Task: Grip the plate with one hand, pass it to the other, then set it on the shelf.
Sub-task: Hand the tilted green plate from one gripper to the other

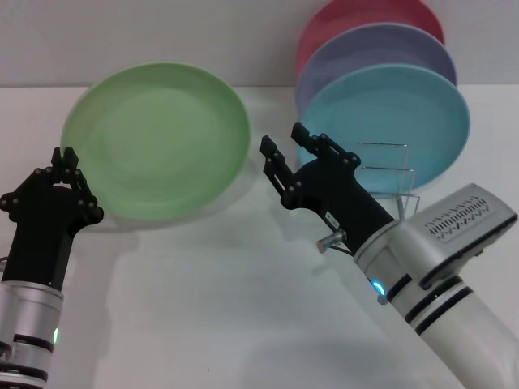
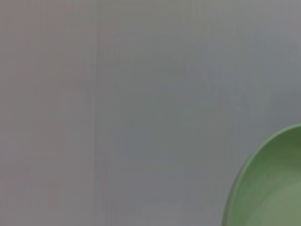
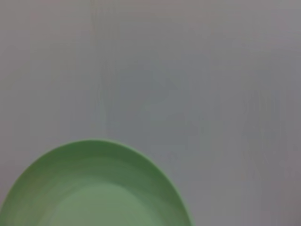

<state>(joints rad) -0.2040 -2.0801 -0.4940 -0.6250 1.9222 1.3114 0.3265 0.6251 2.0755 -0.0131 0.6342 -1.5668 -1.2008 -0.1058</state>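
Holding the plate by its near-left rim: left pincer, fingers drawn together on the edge, tilting the dish so its hollow faces forward and its right side hangs free. Judged a presentation pose for the hand-over, leaving that free rim reachable from the other side. Reaching in just beside that right rim but not yet touching: right pincer, fingers spread wide with nothing between them, angled toward the plate as if to take it. Seen from both wrist views, only a green arc of the dish against plain grey. Standing behind the right arm on the white bench: the shelf, its near wire loops bare. Filling the farther slots, upright and overlapping: teal-blue plate, lavender plate, red plate.
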